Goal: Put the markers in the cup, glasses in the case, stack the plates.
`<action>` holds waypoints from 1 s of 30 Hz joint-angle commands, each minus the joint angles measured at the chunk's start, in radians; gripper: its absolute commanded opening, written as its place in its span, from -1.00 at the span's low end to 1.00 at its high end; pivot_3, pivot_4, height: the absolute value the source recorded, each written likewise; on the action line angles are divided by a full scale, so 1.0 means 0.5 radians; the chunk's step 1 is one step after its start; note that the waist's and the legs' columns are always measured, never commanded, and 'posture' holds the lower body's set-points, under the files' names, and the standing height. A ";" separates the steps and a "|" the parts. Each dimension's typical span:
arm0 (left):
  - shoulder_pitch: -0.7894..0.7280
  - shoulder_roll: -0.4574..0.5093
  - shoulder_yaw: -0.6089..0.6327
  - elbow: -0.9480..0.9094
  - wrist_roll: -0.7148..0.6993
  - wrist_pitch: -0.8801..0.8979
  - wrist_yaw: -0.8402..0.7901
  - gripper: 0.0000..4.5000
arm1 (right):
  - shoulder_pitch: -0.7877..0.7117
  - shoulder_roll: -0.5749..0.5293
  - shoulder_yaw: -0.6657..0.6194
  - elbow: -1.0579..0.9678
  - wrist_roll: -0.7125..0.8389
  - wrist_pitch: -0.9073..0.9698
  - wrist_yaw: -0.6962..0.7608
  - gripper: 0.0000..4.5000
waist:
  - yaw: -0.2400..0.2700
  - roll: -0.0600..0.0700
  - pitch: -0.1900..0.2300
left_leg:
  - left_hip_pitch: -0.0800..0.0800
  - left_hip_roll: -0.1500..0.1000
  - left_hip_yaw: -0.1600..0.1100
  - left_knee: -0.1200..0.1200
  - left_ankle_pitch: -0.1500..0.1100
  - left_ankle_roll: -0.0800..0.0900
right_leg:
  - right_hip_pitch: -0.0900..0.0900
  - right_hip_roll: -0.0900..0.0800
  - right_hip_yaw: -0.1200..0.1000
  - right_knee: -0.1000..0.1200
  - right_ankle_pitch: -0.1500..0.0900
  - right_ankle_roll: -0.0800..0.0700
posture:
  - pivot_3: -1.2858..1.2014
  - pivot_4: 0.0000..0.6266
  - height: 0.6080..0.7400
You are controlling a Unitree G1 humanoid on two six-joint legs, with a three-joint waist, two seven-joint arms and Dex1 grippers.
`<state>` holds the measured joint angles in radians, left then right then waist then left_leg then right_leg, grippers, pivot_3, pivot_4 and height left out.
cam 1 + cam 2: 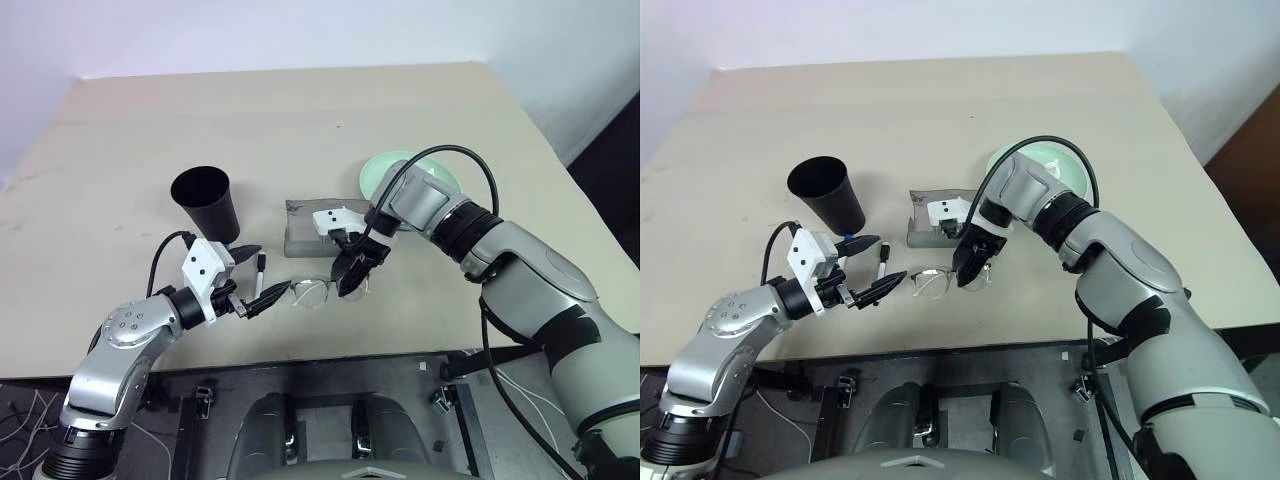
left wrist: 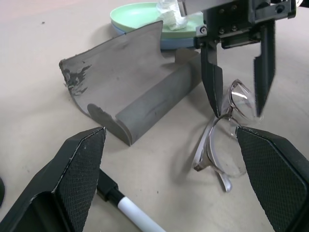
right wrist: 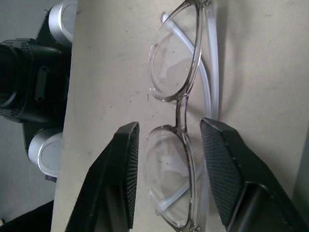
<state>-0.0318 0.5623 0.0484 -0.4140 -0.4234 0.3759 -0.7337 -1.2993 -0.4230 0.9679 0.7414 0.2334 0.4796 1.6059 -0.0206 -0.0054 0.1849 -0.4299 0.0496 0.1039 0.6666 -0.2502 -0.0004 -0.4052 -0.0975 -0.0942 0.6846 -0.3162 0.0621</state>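
The glasses [image 1: 312, 292] lie folded on the table near its front edge, pale-framed with clear lenses. My right gripper [image 1: 352, 276] points down over them, partly open and closing, one finger on each side of a lens [image 3: 166, 179] with small gaps. The grey case [image 1: 303, 228] lies open just behind the glasses. To its left stands the black cup [image 1: 206, 200]. My left gripper [image 1: 254, 277] hovers wide open, and a white marker with a black cap [image 1: 259, 274] lies between its fingers. The mint green plate [image 2: 137, 12] rests on the light blue plate [image 2: 175, 43] behind the case.
Something white and crumpled [image 2: 169, 13] lies on the green plate. The table's front edge [image 1: 300, 362] runs close below both grippers. A wide bare tabletop [image 1: 280, 120] stretches behind the cup and the case.
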 commanded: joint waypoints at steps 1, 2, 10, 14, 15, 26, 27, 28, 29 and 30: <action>-0.018 -0.007 -0.013 -0.019 0.017 -0.042 0.004 1.00 | -0.082 -0.004 -0.016 -0.066 0.067 0.088 0.017 -0.09 | -0.001 0.000 0.000 | 0.000 0.000 0.000 0.000 0.000 0.000 | 0.000 0.000 0.000 0.000 0.000 0.000 | 0.03 -0.52 0.41; -0.026 -0.007 -0.016 -0.009 0.026 -0.044 0.005 1.00 | -0.086 0.001 -0.015 -0.067 0.067 0.102 0.017 -0.09 | -0.001 0.000 0.000 | 0.000 0.000 0.000 0.000 0.000 0.000 | 0.000 0.000 0.000 0.000 0.000 0.000 | 0.03 -0.52 0.41; -0.022 -0.024 -0.032 0.010 0.052 -0.062 0.010 1.00 | -0.091 0.012 -0.007 -0.089 0.086 0.144 0.017 -0.64 | 0.000 0.000 0.000 | -0.002 0.000 0.000 0.000 0.000 0.000 | -0.001 0.000 0.000 -0.001 0.000 0.000 | 0.03 -0.52 0.41; -0.019 -0.020 -0.024 0.019 0.063 -0.067 0.022 1.00 | -0.086 0.020 -0.011 -0.092 0.073 0.153 0.017 -0.64 | 0.000 0.000 0.000 | -0.003 0.000 0.000 0.000 0.000 0.000 | -0.003 0.000 0.000 -0.001 0.000 -0.001 | 0.03 -0.52 0.41; -0.019 -0.019 -0.022 0.020 0.063 -0.068 0.023 1.00 | -0.084 0.028 -0.016 -0.086 0.060 0.158 0.017 -0.64 | 0.000 0.000 0.000 | -0.003 0.000 0.000 0.000 0.000 0.000 | -0.003 0.000 0.000 0.000 0.000 -0.001 | 0.03 -0.52 0.41; -0.043 -0.062 -0.012 0.067 0.053 -0.082 0.046 1.00 | -0.100 0.054 -0.024 -0.055 0.024 0.228 0.017 -0.99 | 0.000 0.000 0.000 | -0.003 0.000 0.000 0.000 0.000 0.000 | -0.003 0.000 0.000 0.000 0.001 -0.001 | 0.03 -0.52 0.41; -0.046 -0.058 -0.016 0.074 0.060 -0.088 0.037 1.00 | -0.103 0.044 -0.019 -0.058 0.031 0.225 0.017 -0.99 | 0.000 0.000 0.000 | -0.003 0.000 0.000 0.000 0.000 0.000 | -0.003 0.000 0.000 0.000 0.001 -0.002 | 0.03 -0.52 0.41; -0.046 -0.054 -0.021 0.076 0.067 -0.093 0.028 1.00 | -0.105 0.037 -0.015 -0.060 0.036 0.223 0.017 -0.99 | 0.000 0.000 0.000 | -0.003 0.000 -0.001 0.000 0.000 0.000 | -0.003 0.000 0.000 0.000 0.001 -0.002 | 0.03 -0.52 0.41; -0.045 -0.054 -0.024 0.079 0.069 -0.095 0.023 1.00 | -0.107 0.028 -0.012 -0.064 0.040 0.221 0.017 -0.99 | 0.000 0.000 0.000 | -0.003 0.000 0.000 0.000 0.000 0.000 | -0.003 0.000 0.000 0.000 0.001 -0.002 | 0.03 -0.52 0.41; -0.043 -0.055 -0.026 0.080 0.066 -0.095 0.019 1.00 | -0.111 0.018 -0.011 -0.072 0.049 0.227 0.017 -0.99 | 0.000 0.000 0.000 | -0.003 0.000 0.000 0.000 0.000 0.000 | -0.003 0.000 0.000 -0.001 0.001 -0.002 | 0.03 -0.52 0.41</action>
<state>-0.0477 0.5307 0.0257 -0.3618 -0.3921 0.3551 -0.7181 -1.3188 -0.4006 0.9670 0.7283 0.2518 0.5935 1.6133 -0.0207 -0.0053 0.1849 -0.4314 0.0496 0.1037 0.6665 -0.2503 -0.0003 -0.4067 -0.0976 -0.0943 0.6842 -0.3157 0.0612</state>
